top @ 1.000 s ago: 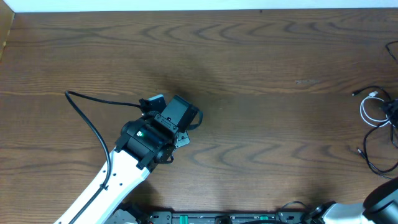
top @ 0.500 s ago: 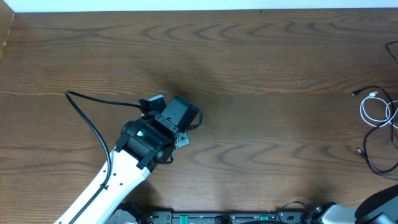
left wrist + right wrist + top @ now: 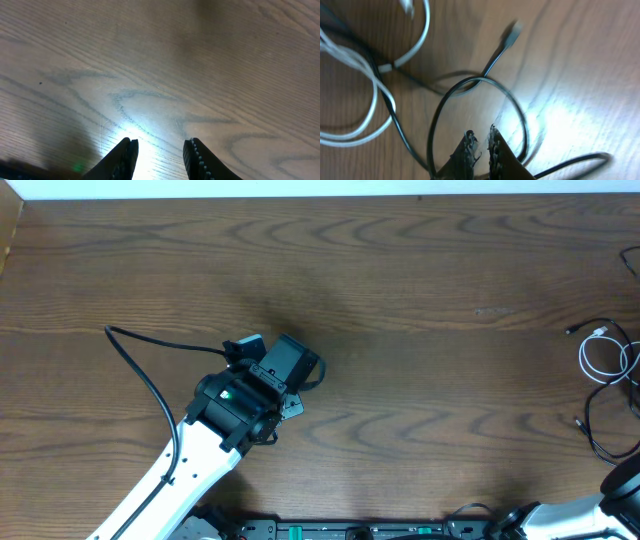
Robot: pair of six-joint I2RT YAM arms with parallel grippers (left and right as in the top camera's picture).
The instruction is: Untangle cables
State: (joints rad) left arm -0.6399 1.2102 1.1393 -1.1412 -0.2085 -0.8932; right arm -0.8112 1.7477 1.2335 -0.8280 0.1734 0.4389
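Black and white thin cords [image 3: 584,364], tangled at right edge of wooden counter [image 3: 400,280]. Right hand [image 3: 481,134]: pinched narrow within black loop [image 3: 441,103], hold uncertain. Left hand [image 3: 161,145]: half-open, empty. Step: seizing strand; next, draw it free.

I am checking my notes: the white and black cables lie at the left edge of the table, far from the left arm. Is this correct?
Not quite: the overhead view shows the cables at the right edge of the table, not the left. They are far from the left arm.
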